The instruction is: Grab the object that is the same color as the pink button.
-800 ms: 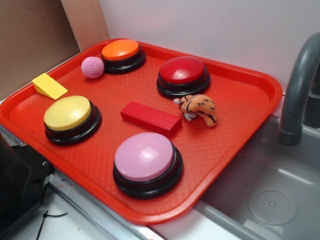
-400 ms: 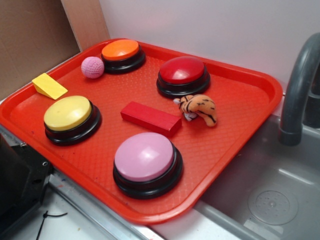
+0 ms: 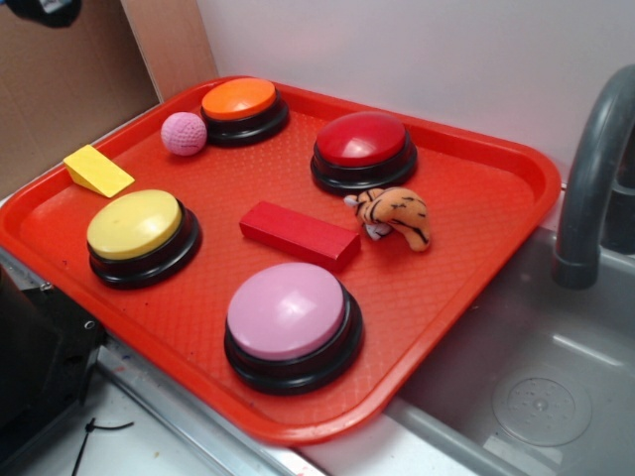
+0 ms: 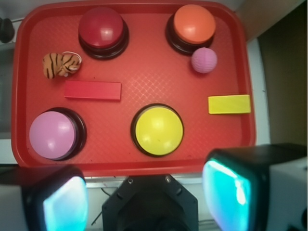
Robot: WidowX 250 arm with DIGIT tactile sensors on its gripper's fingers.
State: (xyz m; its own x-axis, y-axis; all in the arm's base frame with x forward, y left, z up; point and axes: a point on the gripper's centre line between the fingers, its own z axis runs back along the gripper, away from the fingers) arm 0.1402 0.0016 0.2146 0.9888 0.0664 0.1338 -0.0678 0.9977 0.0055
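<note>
The small pink knitted ball, the object [image 3: 184, 133], lies at the far left of the red tray [image 3: 466, 213], touching the orange button [image 3: 239, 100]. In the wrist view the ball [image 4: 203, 60] sits at upper right, just below that orange button [image 4: 194, 24]. The large pink button [image 3: 288, 312] stands near the tray's front edge, and shows at lower left in the wrist view [image 4: 53, 134]. My gripper [image 4: 144, 197] hangs high above the tray's near side, open, with nothing between its teal pads [image 4: 226, 190]. A dark bit of the arm [image 3: 40, 10] shows in the exterior view's top left corner.
On the tray are also a yellow button [image 3: 136, 226], a red button [image 3: 362, 141], a red block [image 3: 300, 235], a toy tiger [image 3: 395, 216] and a yellow wedge [image 3: 97, 171]. A grey sink [image 3: 526, 367] with a faucet [image 3: 595, 178] lies to the right.
A dark part of the arm has come into the top left corner of the exterior view. Nothing on the tray has moved.
</note>
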